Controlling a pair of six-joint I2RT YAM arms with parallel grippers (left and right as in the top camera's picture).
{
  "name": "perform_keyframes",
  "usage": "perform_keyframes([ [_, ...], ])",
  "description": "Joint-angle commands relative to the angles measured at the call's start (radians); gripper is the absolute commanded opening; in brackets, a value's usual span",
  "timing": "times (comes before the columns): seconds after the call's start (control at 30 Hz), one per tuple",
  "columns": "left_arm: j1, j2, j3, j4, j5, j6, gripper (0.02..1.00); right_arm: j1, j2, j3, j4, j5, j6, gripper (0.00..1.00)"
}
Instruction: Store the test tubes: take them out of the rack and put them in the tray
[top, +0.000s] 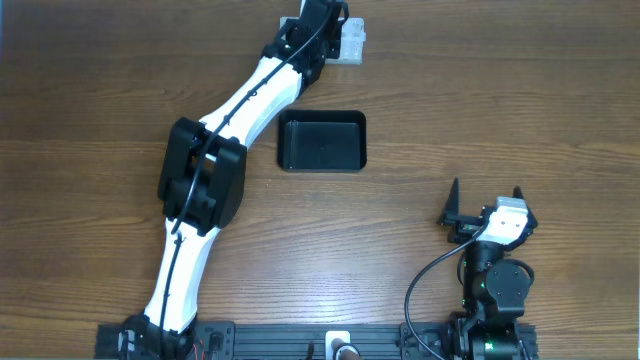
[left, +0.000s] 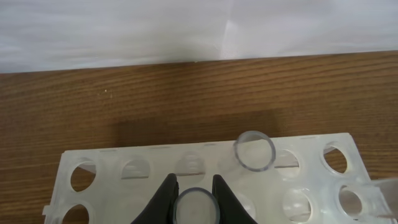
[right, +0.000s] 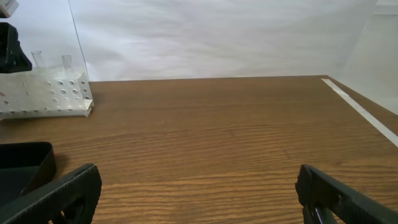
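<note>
Fingers of the left gripper (left: 193, 183) are sitting narrow, pressing on either side of a test tube (left: 196, 208) whose open round rim is showing between them. That tube is standing upright in the clear rack (left: 205, 168), in the row of holes nearer the wrist camera. A second tube (left: 254, 150) is standing in the next row, just beside the gripped one and apart from the fingers. In the top view the left arm (top: 255, 90) is stretching up the wooden table (top: 500, 100) to the rack (top: 352, 42) at the far edge, with the gripper covering part of it. The black tray (top: 322, 142) is lying between the rack and the arm bases, near the rack but not touching it, and nothing is lying in it. The right gripper (top: 487, 187) is hanging well above the table close to its own base, well apart from tray and rack, its fingers spread wide and holding nothing.
</note>
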Motion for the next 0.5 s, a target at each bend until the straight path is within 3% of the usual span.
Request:
perform_keyframes([
  [0.03,0.0,0.014,0.009,0.013,0.006,0.007,0.099,0.004,-0.007,-0.009,0.0,-0.002,0.006,0.991],
  [0.5,0.0,-0.262,0.009,0.006,-0.027,0.085,0.071,0.004,-0.007,-0.009,0.0,-0.002,0.006,0.993],
])
